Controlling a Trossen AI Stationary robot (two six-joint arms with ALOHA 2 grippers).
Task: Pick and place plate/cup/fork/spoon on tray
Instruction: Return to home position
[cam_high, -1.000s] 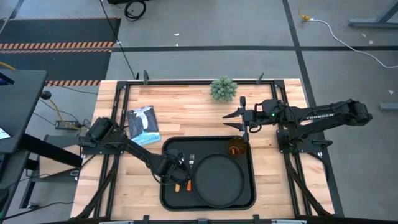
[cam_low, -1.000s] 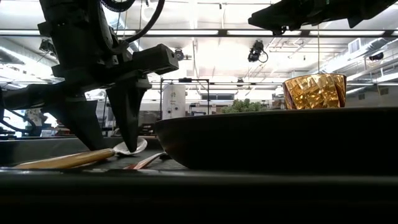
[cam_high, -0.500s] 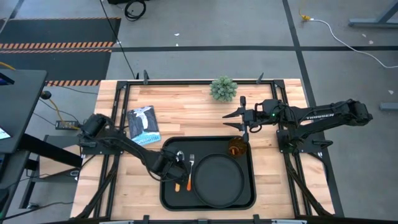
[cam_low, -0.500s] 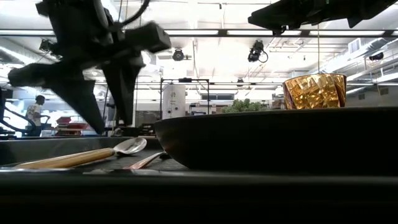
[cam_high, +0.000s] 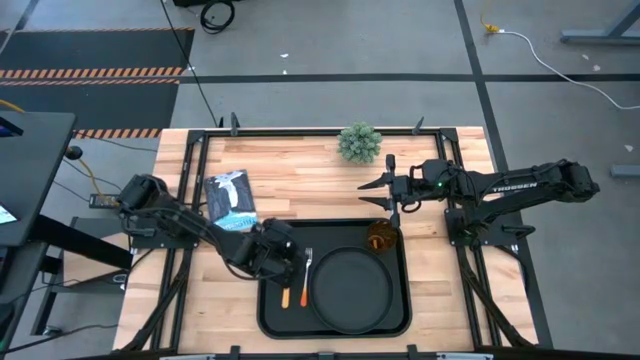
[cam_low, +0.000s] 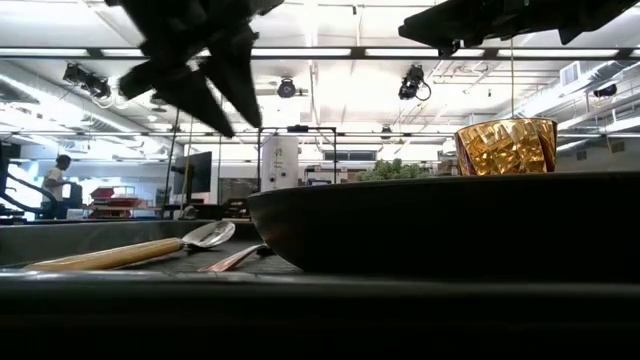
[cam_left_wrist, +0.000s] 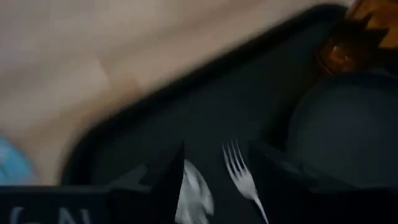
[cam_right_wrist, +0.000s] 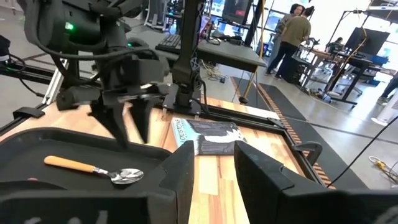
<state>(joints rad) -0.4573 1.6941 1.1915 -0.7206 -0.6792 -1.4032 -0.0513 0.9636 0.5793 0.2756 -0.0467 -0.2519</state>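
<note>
the left gripper (cam_high: 283, 243) hangs over the left rim of the tray (cam_high: 270, 318), its 2 fingers (cam_low: 215, 85) spread apart and holding nothing. under it the spoon (cam_right_wrist: 93, 168) and just right of it the fork (cam_high: 305, 275) lie side by side on the tray floor, beside the plate (cam_high: 350, 290), which sits in the tray's middle. the cup (cam_high: 380, 240) stands in the tray's far right corner. the right gripper (cam_high: 380, 195) waits above the bare table (cam_high: 300, 185) beyond the cup, fingers apart, empty
</note>
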